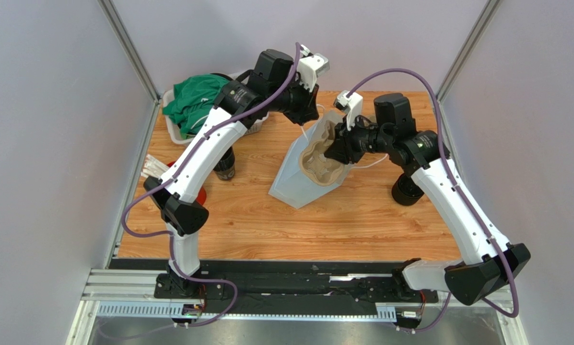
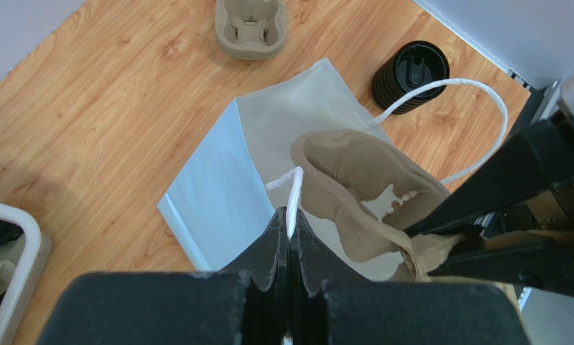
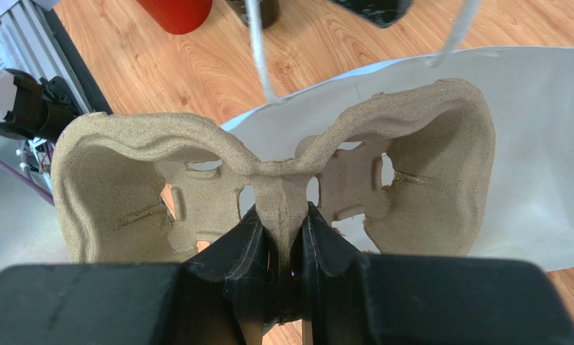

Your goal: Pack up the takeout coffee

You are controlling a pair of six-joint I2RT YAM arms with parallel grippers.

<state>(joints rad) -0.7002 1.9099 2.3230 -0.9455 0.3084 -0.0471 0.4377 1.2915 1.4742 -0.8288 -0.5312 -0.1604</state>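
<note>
The takeout coffee (image 1: 225,169) stands on the bench (image 1: 354,215) by the right arm, away from the red cup (image 3: 174,13). Farther back, the right claw (image 3: 281,215) pinches a cardboard cup tray (image 3: 412,144) at the white bag (image 1: 293,183). The left claw (image 2: 290,233) is clenched on the bag's string handle (image 2: 295,194).

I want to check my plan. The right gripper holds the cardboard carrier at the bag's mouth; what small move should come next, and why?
Probably ease the right gripper forward to slide the cardboard carrier deeper into the white bag. It is pinched by its middle ridge at the bag's mouth, and the left gripper, shut on the string handle, seems to hold that mouth open.
</note>
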